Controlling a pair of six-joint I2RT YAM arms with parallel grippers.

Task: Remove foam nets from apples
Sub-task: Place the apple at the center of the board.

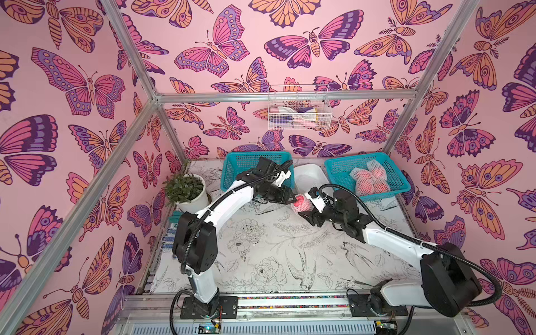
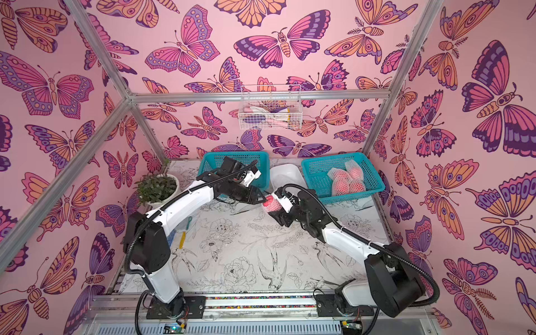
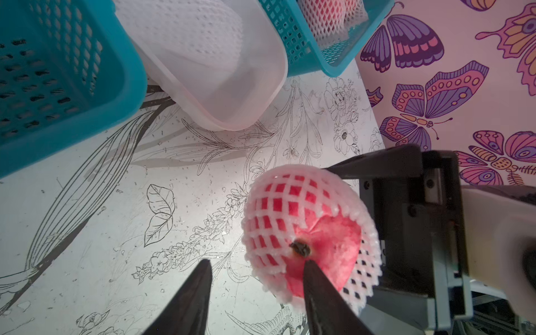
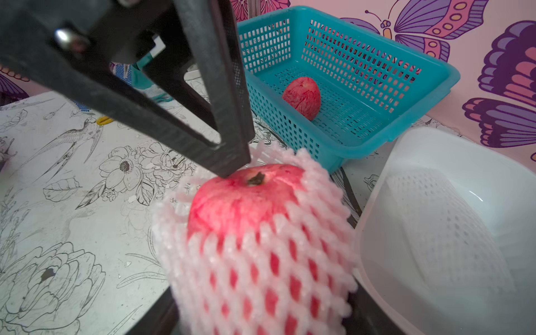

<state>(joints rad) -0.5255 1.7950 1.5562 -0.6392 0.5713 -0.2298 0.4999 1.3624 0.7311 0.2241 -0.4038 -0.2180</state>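
Observation:
My right gripper (image 1: 305,209) is shut on a red apple (image 4: 246,200) that sits in a white foam net (image 4: 261,261), and holds it above the mat. The net is pulled back from the stem end, baring the apple's top (image 3: 327,243). My left gripper (image 3: 258,262) is open at that end. One of its fingertips (image 3: 310,269) rests on the bare skin beside the stem; the other hangs outside the net rim (image 3: 261,232), apart from it. Both top views show the two grippers meeting at the apple (image 2: 270,203).
A teal basket (image 1: 232,171) at the back holds one bare apple (image 4: 301,97). Another teal basket (image 1: 333,168) holds several netted apples (image 1: 368,179). Between them is a white tray (image 1: 317,171) with a loose net (image 3: 197,34). A potted plant (image 1: 185,188) stands at the left.

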